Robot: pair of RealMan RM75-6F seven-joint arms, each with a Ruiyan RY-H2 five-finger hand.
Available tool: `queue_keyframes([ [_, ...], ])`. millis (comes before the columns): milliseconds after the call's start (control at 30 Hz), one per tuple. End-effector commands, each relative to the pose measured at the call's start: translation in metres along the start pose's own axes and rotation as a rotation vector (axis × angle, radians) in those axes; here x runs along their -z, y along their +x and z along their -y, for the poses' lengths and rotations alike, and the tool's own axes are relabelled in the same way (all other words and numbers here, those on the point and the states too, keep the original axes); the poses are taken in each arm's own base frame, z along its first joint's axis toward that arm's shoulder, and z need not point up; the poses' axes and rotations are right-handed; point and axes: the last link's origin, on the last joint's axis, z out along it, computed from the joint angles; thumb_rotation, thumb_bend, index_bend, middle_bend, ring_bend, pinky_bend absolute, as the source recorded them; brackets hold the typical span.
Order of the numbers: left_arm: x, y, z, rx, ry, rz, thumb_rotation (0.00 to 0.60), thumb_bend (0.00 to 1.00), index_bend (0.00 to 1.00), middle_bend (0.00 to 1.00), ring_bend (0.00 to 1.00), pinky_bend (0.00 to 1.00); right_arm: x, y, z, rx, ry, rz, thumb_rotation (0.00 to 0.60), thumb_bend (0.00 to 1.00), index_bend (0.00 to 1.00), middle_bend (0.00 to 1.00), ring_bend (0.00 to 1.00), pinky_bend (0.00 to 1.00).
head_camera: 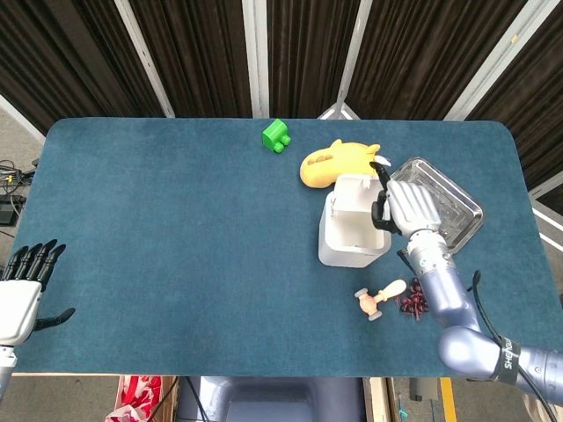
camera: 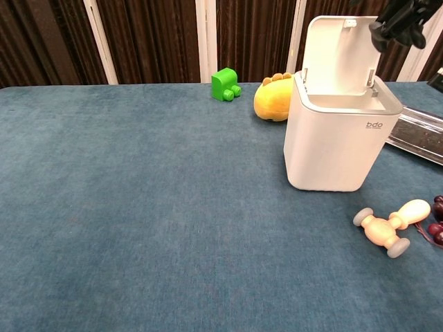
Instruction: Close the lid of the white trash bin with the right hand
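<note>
The white trash bin (head_camera: 350, 237) stands right of the table's centre, and its lid (head_camera: 362, 183) is raised upright at the back edge. In the chest view the bin (camera: 336, 145) shows its lid (camera: 344, 55) standing open, tilted slightly back. My right hand (head_camera: 406, 207) hovers at the bin's right rear corner, holding nothing, with its dark fingertips (camera: 396, 22) next to the lid's upper right edge. I cannot tell whether they touch it. My left hand (head_camera: 19, 297) stays at the table's front left edge, fingers apart and empty.
A yellow plush toy (head_camera: 337, 163) lies just behind the bin, with a green toy (head_camera: 276, 135) further back. A metal tray (head_camera: 459, 214) sits to the bin's right, partly under my right hand. A wooden mallet (head_camera: 380, 298) and dark red grapes (head_camera: 412, 304) lie in front.
</note>
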Motion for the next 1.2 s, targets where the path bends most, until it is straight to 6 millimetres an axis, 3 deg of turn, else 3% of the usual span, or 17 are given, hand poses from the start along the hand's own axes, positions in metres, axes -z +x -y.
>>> queue_keyframes([
  [33, 0.001, 0.000, 0.001, 0.000, 0.002, 0.002, 0.600, 0.00, 0.00, 0.00, 0.00, 0.00, -0.002, -0.002, 0.001, 0.009, -0.011, 0.004, 0.600, 0.68, 0.02, 0.65, 0.70, 0.69],
  [167, 0.001, 0.001, 0.001, 0.000, 0.006, 0.002, 0.600, 0.00, 0.00, 0.00, 0.00, 0.00, -0.002, -0.003, 0.002, 0.010, -0.016, 0.006, 0.600, 0.69, 0.14, 0.65, 0.70, 0.69],
  [433, 0.003, 0.001, 0.002, -0.002, 0.007, 0.000, 0.600, 0.00, 0.00, 0.00, 0.00, 0.00, 0.010, -0.008, 0.006, 0.010, 0.001, 0.038, 0.600, 0.69, 0.23, 0.66, 0.70, 0.69],
  [867, 0.003, 0.001, 0.000, -0.002, 0.000, -0.003, 0.600, 0.00, 0.00, 0.00, 0.00, 0.00, 0.040, -0.015, 0.016, 0.022, 0.056, 0.104, 0.600, 0.72, 0.24, 0.66, 0.70, 0.69],
  [1200, 0.004, 0.002, 0.000, 0.004, -0.004, -0.003, 0.600, 0.00, 0.00, 0.00, 0.00, 0.00, 0.053, -0.023, 0.008, 0.026, 0.037, 0.145, 0.600, 0.72, 0.24, 0.66, 0.70, 0.69],
])
